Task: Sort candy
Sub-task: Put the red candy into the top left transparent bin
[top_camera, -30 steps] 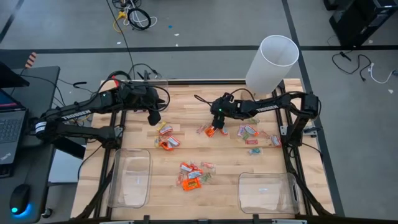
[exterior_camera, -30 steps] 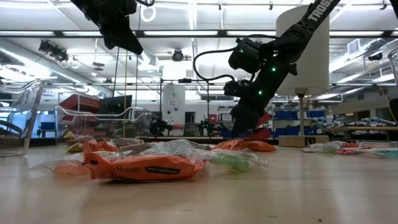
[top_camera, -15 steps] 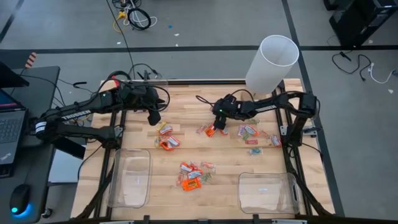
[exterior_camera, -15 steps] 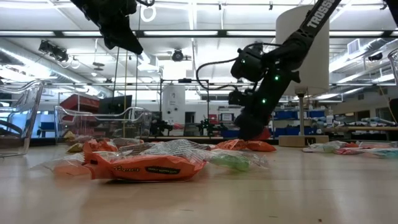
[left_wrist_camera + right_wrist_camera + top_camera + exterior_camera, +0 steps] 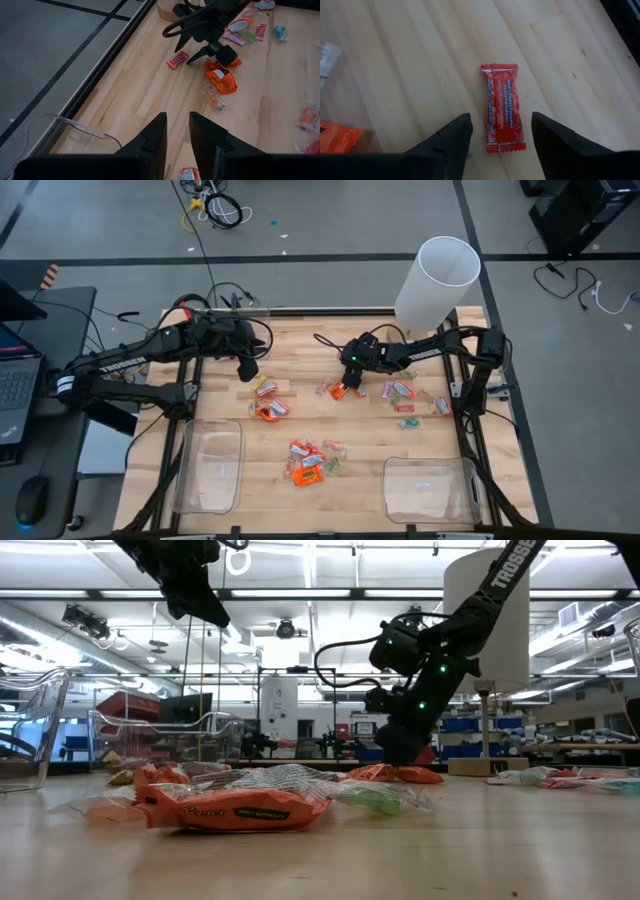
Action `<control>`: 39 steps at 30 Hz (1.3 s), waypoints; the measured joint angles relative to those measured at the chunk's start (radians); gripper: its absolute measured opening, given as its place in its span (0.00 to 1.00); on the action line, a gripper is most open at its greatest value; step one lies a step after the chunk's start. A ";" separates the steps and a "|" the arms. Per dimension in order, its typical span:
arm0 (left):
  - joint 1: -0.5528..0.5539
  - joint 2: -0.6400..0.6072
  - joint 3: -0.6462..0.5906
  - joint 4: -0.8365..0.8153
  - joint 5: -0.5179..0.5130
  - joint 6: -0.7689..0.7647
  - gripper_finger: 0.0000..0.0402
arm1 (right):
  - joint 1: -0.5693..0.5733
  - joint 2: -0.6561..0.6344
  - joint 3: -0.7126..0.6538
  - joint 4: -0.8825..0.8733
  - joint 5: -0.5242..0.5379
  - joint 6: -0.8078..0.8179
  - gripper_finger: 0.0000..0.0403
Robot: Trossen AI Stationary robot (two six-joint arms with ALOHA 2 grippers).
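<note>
A red wrapped candy lies flat on the table between the spread fingers of the right gripper, which hangs low over it near the table's middle; its jaws stand about half open and hold nothing. Just beside it lie orange candies. More candy sits in loose groups: a pale and green cluster toward the right edge, an orange and pink pile nearer the front, and a few pieces to the left. The left gripper hangs above the table's left rear part, jaws nearly closed with a narrow gap, empty. Two clear bins stand at the front corners.
</note>
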State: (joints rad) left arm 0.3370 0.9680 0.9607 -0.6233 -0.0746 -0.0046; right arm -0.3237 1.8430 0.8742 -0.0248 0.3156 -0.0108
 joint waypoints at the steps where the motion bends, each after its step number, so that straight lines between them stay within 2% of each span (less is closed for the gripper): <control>1: 0.000 0.000 0.000 0.000 0.000 0.000 0.21 | 0.000 0.000 0.000 -0.001 -0.002 0.004 0.46; 18: 0.000 0.000 0.000 0.005 0.000 0.000 0.21 | 0.011 -0.002 -0.003 0.012 -0.028 0.008 0.04; 21: 0.000 0.002 0.000 0.007 0.000 0.000 0.21 | 0.016 -0.014 -0.006 0.022 -0.021 0.004 0.01; 26: -0.013 0.023 0.000 0.041 -0.001 0.016 0.21 | 0.033 -0.078 -0.006 0.059 -0.036 0.011 0.01; 33: -0.092 0.100 0.000 0.099 -0.001 0.148 0.21 | 0.069 -0.188 -0.004 0.118 -0.196 0.061 0.00; 39: -0.177 0.186 0.000 0.133 0.001 0.310 0.21 | 0.091 -0.258 -0.004 0.178 -0.441 0.173 0.00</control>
State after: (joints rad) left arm 0.1602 1.1537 0.9607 -0.4900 -0.0739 0.3053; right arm -0.2324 1.5853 0.8700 0.1528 -0.1253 0.1624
